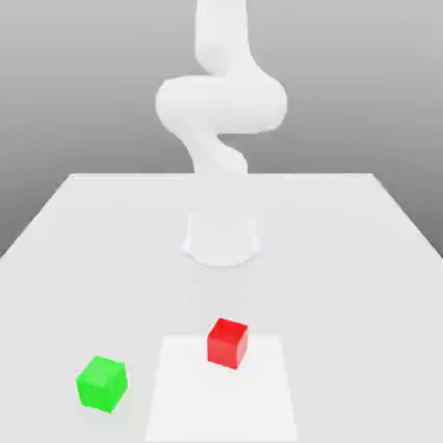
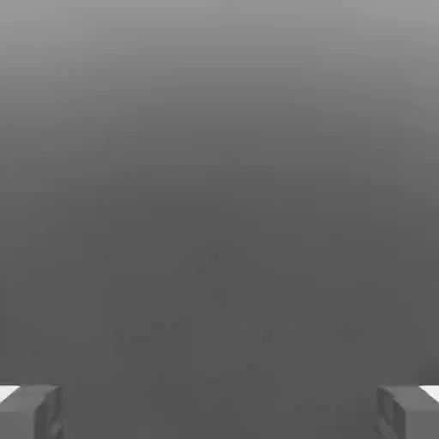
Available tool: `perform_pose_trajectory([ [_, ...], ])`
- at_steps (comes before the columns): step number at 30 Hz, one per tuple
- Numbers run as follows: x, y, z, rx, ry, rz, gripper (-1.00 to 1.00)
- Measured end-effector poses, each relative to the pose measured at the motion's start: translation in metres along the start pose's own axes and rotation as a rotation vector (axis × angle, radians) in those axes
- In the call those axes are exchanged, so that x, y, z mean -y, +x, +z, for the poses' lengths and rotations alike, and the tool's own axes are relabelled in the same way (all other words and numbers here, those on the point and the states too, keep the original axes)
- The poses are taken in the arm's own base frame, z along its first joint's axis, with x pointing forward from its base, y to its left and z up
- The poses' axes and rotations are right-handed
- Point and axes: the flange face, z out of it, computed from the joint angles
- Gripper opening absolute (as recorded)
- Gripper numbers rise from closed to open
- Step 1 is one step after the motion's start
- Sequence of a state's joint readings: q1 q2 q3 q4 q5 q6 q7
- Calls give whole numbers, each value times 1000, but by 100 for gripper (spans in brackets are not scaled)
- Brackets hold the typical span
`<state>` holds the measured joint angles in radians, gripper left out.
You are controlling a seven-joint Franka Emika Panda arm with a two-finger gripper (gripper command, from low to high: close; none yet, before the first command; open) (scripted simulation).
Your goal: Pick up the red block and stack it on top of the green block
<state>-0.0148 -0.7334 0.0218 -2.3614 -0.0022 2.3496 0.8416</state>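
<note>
Between the fingers: nothing held | fingers wide apart | red block on white patch

Pale tabletop, white square, red block on it, green block beside the square

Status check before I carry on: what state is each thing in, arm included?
Red block: unstacked, on the white patch
Green block: unstacked, nothing on top, beside the patch
Claw: open, empty
Arm: raised above the table
</note>
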Motion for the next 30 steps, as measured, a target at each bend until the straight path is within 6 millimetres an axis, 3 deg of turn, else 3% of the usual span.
perform_pose_trajectory([
  [3, -16, -22, 76, 64, -93, 45, 0],
  [7, -53, -59, 163, 147, -216, 110, 0],
  [11, -104, -106, 235, 231, -344, 182, 0],
  [14, -153, -150, 278, 299, -449, 243, 0],
  [18, -222, -215, 323, 383, -583, 323, 0],
  [24, -257, -248, 364, 397, -605, 336, 0],
  [25, -260, -251, 368, 397, -606, 336, -100],
  [30, -260, -251, 368, 397, -604, 336, -100],
])
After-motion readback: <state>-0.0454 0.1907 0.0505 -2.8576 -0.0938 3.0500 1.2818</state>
